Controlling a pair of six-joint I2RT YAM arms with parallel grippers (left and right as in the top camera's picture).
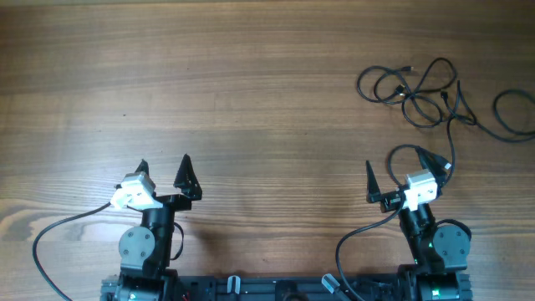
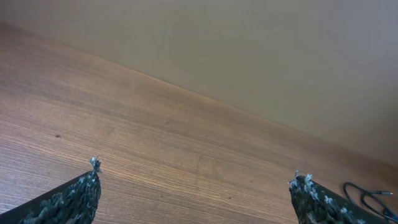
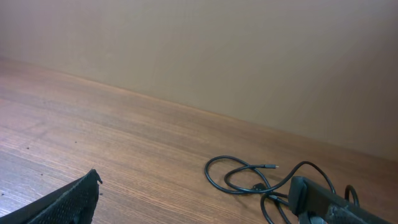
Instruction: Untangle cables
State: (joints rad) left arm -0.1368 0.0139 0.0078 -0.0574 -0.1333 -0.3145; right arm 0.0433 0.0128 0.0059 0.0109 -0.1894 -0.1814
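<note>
At the near edge, black arm bases [image 1: 142,247] with round joints and white wrist blocks [image 1: 134,194]. Just ahead on the left, left gripper [image 1: 164,164]: two black wedge-shaped fingers tapering to points, spread wide, clasping nothing. Up close, pads [image 2: 71,200] dark, coarse and nubbly, with pale frayed tips. Level with it on the right, right gripper [image 1: 393,160], likewise splayed fully and empty. Underneath, table [image 1: 251,92] of warm brown wood, matte, with long straight grain. Farther out, toward the far right corner, the cables [image 1: 407,94]: thin, smooth black cords lying flat in loose overlapping loops, crossing in a small knot near the middle, tiny plug ends poking out. One strand trailing back beside the right gripper's outer finger, contact impossible to tell. Beyond the far edge, plain beige wall [image 3: 249,50], flat and featureless.
</note>
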